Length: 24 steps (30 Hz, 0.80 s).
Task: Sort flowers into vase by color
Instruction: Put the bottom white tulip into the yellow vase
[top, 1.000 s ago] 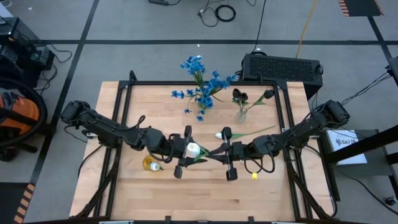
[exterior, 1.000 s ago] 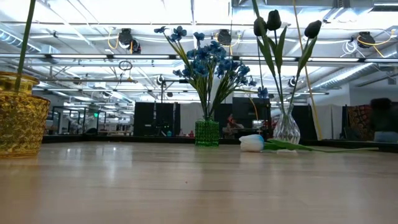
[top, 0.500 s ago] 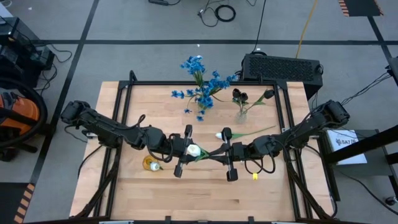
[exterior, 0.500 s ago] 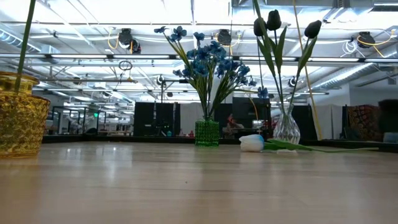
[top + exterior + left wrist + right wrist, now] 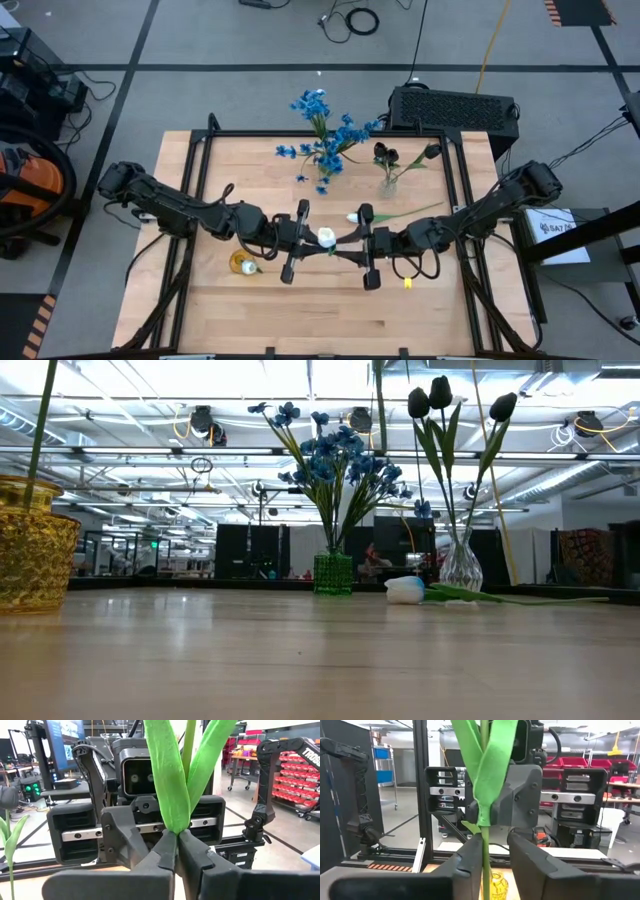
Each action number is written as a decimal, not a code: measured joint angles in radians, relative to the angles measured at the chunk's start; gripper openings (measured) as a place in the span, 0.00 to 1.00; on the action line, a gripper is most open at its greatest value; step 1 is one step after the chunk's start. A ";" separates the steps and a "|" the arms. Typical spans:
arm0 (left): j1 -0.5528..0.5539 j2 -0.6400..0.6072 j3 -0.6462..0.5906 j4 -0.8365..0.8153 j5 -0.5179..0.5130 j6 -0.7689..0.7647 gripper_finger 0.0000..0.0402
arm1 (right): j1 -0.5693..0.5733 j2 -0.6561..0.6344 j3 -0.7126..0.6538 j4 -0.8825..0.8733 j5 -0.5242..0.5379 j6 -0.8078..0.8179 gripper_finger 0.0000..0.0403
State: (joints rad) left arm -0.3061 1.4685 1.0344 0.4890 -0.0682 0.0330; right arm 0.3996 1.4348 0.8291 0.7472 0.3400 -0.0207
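Observation:
A white tulip (image 5: 326, 238) on a green stem stands upright in mid-air over the table's middle, between my two grippers. My left gripper (image 5: 176, 834) is shut on its stem. My right gripper (image 5: 495, 842) faces it from the right, open, with the stem (image 5: 485, 855) running between its fingers. A yellow vase (image 5: 242, 262) holding one green stem sits at the near left. Blue flowers (image 5: 325, 150) stand in a green vase (image 5: 333, 573), and dark tulips (image 5: 388, 155) in a clear vase (image 5: 461, 565). Another white tulip (image 5: 355, 216) lies flat on the table. My left gripper pinches the stem just below the base of the leaves (image 5: 176, 826) between its two fingertips (image 5: 162, 852). The fingers come level from the table's left and lie across the stem. The tulip stands upright, clear of the table. My right gripper's fingers flank the stem; whether one touches it, I cannot tell.
The green and clear vases stand at the table's far side. The lying tulip's stem (image 5: 415, 210) stretches toward the right edge. A black frame (image 5: 195, 200) borders the table. Bare wood lies along the near side.
The white bloom has shifted a little toward the table's right, and now sits midway between the two grippers. A green stem end has shifted left at the top of the low view.

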 joint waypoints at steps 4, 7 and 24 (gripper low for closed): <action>0.000 -0.013 0.000 -0.008 -0.003 0.000 0.04 | -0.001 -0.034 0.000 -0.089 0.016 0.037 0.29; -0.002 -0.033 0.000 -0.014 -0.004 0.000 0.04 | -0.001 -0.077 0.000 -0.176 0.029 0.066 0.35; -0.021 -0.420 0.000 -0.331 0.008 -0.010 0.04 | 0.069 -0.416 0.000 -0.640 0.026 0.191 0.55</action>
State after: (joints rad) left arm -0.3272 1.0489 1.0344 0.1578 -0.0598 0.0232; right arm 0.4688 1.0186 0.8288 0.1072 0.3662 0.1698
